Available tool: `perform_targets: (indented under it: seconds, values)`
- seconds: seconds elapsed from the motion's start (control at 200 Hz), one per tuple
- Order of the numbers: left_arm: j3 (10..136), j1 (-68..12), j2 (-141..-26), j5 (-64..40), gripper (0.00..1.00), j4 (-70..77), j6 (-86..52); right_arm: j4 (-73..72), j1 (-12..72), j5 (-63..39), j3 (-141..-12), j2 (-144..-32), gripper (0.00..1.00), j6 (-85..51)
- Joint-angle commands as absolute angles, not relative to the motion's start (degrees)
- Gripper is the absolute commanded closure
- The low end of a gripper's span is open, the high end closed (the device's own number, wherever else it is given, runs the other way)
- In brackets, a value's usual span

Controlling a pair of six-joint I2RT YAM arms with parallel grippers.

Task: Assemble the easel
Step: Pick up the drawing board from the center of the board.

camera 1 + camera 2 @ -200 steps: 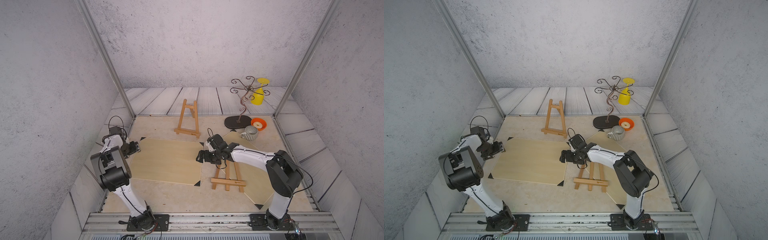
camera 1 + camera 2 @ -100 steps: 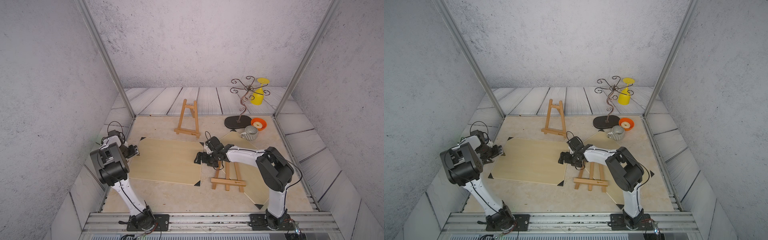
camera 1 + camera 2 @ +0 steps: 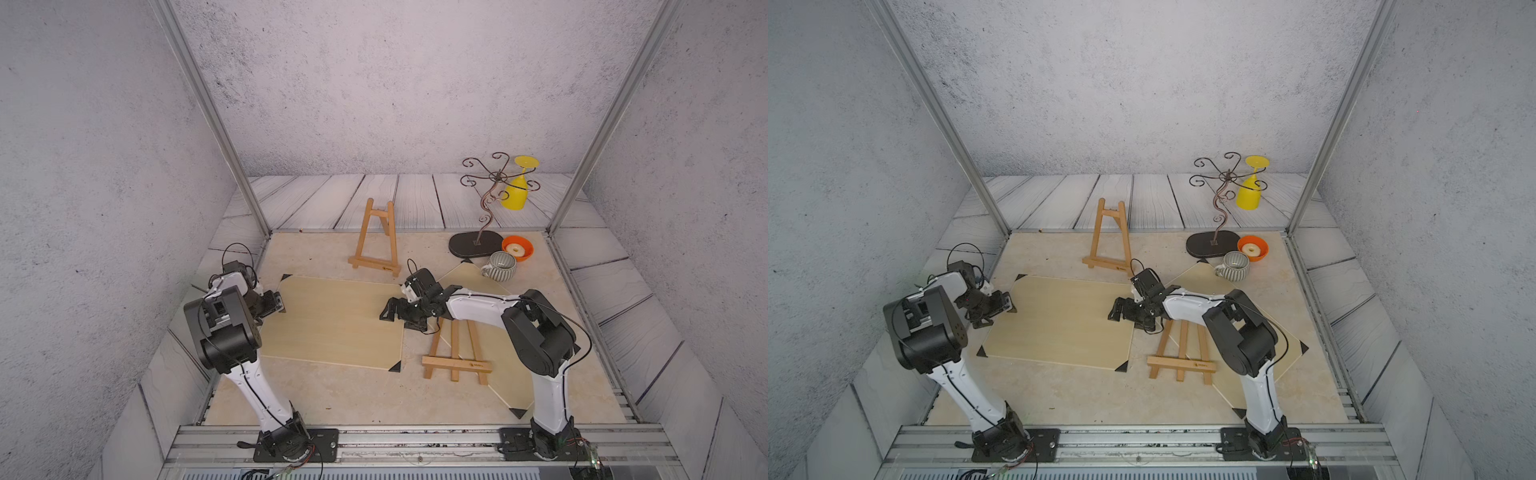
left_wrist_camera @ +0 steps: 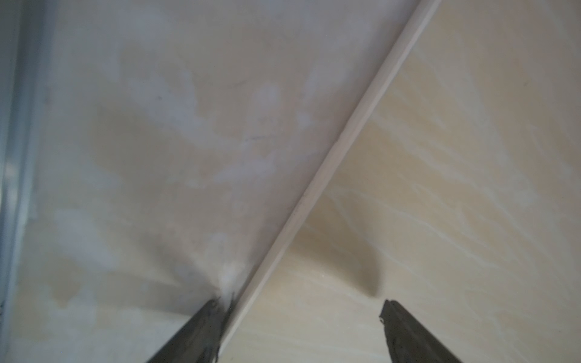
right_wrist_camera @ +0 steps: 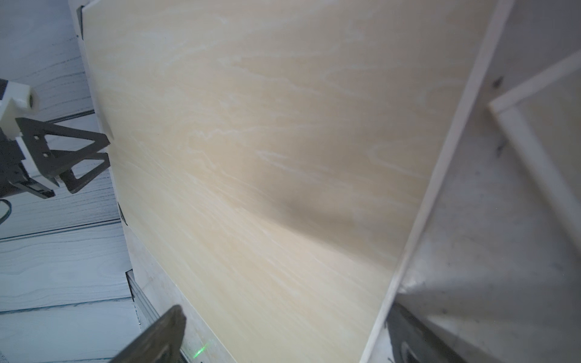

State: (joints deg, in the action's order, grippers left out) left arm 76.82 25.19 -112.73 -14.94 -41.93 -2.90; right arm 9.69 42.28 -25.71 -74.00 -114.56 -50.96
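A pale wooden board [image 3: 332, 320] with black corners lies flat mid-table in both top views [image 3: 1059, 320]. My left gripper [image 3: 277, 302] is open at its left edge; in the left wrist view its jaws [image 4: 301, 311] straddle that edge, one fingertip [image 4: 213, 317] on the table, the other over the board [image 4: 440, 188]. My right gripper [image 3: 401, 320] is open at the board's right edge, its jaws [image 5: 283, 330] spanning the board [image 5: 267, 157]. One wooden easel [image 3: 374, 241] stands upright behind. Another easel [image 3: 455, 353] lies flat by the right arm.
A second board [image 3: 498, 365] lies under the flat easel. At the back right stand a curly metal rack [image 3: 484, 208] with a yellow cup [image 3: 517, 191], a striped mug [image 3: 500, 266] and an orange bowl [image 3: 517, 248]. Metal frame posts border the table.
The left gripper has shifted a little right to the board's edge. The right gripper has slid slightly left over the board. The right arm's elbow has swung slightly towards the middle.
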Motion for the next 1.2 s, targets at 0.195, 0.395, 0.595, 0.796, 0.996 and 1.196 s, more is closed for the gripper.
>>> perform_targets:
  seconds: [0.195,0.395,0.595,0.796,0.996,1.196]
  values:
    - [73.2,23.4,-110.6,-27.2,0.19,-48.4,-1.2,-0.3,43.1,-33.4,-72.1,-113.8,0.01,-54.8]
    - [71.2,23.1,-110.2,-30.7,0.2,-48.2,-0.8,-5.0,43.2,-35.1,-70.7,-111.6,0.01,-57.4]
    - [69.9,22.6,-109.0,-31.5,0.2,-48.2,-0.6,-8.1,43.1,-35.4,-68.1,-108.6,0.01,-59.7]
    - [69.7,21.9,-109.0,-31.9,0.2,-48.6,0.0,-9.3,43.1,-35.5,-65.3,-105.3,0.01,-60.7]
    - [69.4,21.5,-109.4,-32.7,0.2,-48.5,0.0,-11.8,43.1,-35.9,-62.2,-102.6,0.01,-62.0]
    - [69.1,21.5,-108.7,-31.6,0.2,-48.7,0.0,-14.7,43.2,-36.3,-60.8,-101.3,0.01,-63.1]
